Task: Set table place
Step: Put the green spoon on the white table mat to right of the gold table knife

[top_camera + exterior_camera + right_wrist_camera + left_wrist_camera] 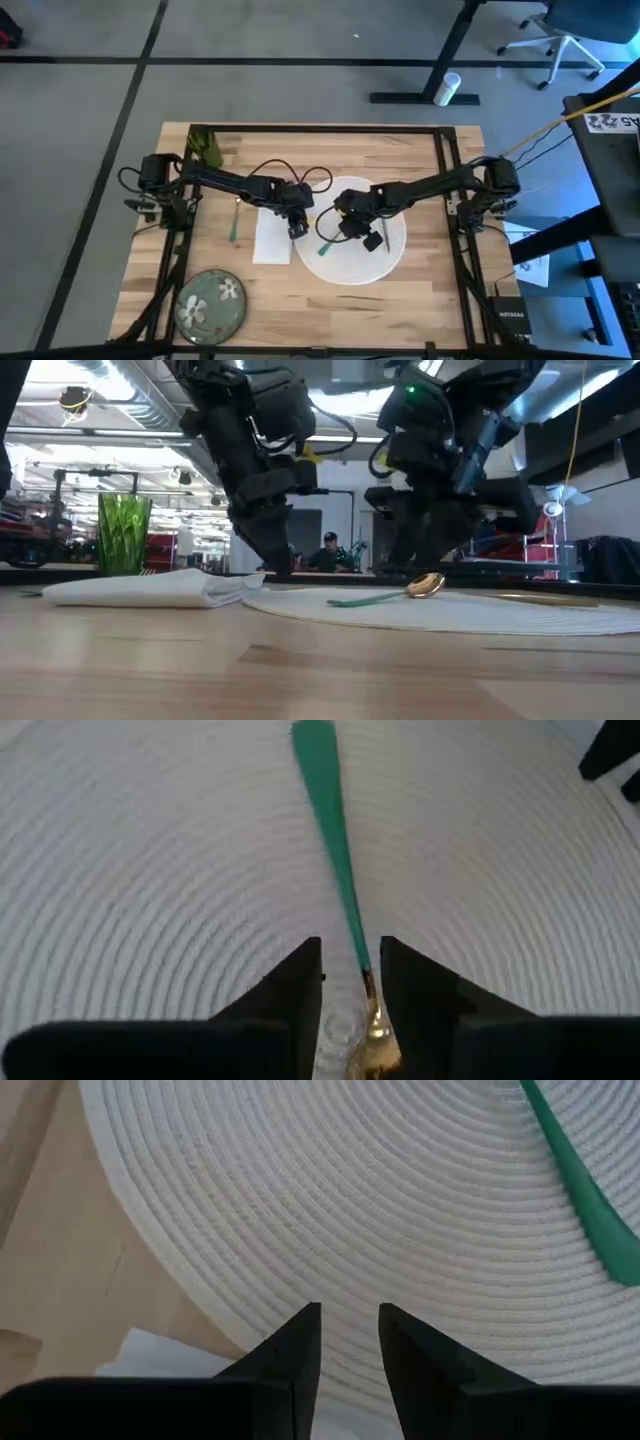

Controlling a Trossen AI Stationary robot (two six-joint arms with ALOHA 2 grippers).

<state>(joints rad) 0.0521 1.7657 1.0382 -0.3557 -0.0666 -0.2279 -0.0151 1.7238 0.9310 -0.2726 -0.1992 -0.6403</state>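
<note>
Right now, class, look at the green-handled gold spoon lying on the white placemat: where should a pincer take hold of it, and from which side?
Grip the spoon at its thin neck, where the green handle meets the gold bowl, coming straight down from above. It lies flat on the placemat, so only a top approach looks workable, fingers either side. The right pincer already straddles that neck, fingers apart. The left pincer hovers at the placemat's edge.

Likely office or lab, desk leg (pixel 452 52), swivel chair (pixel 560 50)

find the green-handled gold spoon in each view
High: spoon on the placemat's left part, by the right gripper.
Low: centre, gold bowl on the right.
Left wrist: green handle only.
Right wrist: between the fingers.
Shared landmark: the white woven placemat.
</note>
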